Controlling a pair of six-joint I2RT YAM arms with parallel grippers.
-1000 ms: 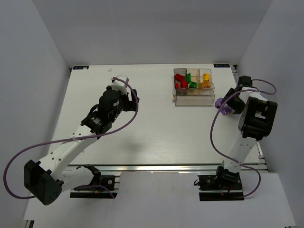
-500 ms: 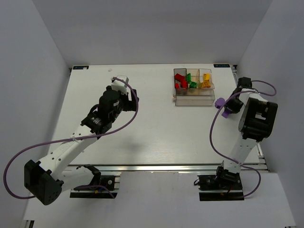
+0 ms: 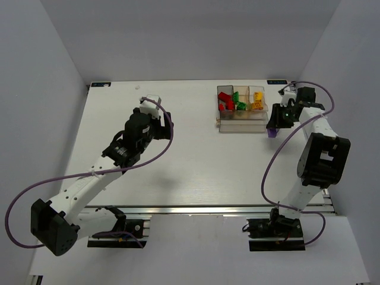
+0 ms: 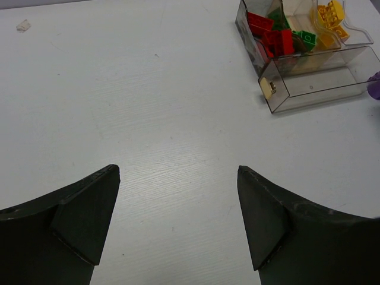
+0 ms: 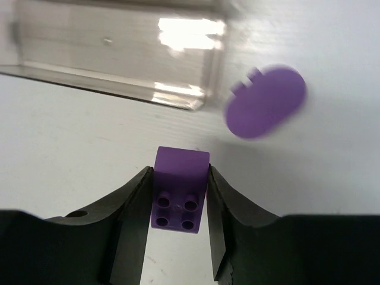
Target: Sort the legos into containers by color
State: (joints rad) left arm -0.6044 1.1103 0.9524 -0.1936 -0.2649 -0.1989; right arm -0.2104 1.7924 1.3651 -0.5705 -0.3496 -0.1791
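Between right fingers (image 5: 132,222) purple brick (image 5: 180,189) clamped, clear only from wrist view

— Where's the overhead?
— Above and behind me, looking down on the whole table (image 3: 196,166).
— Wrists?
— Left looks across from afar, right sits close above; all catch the containers (image 3: 242,124).

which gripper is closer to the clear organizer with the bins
Right. The right gripper sits just off the right end of the organizer, shut on a purple lego; the left gripper, open, is far off to its left.
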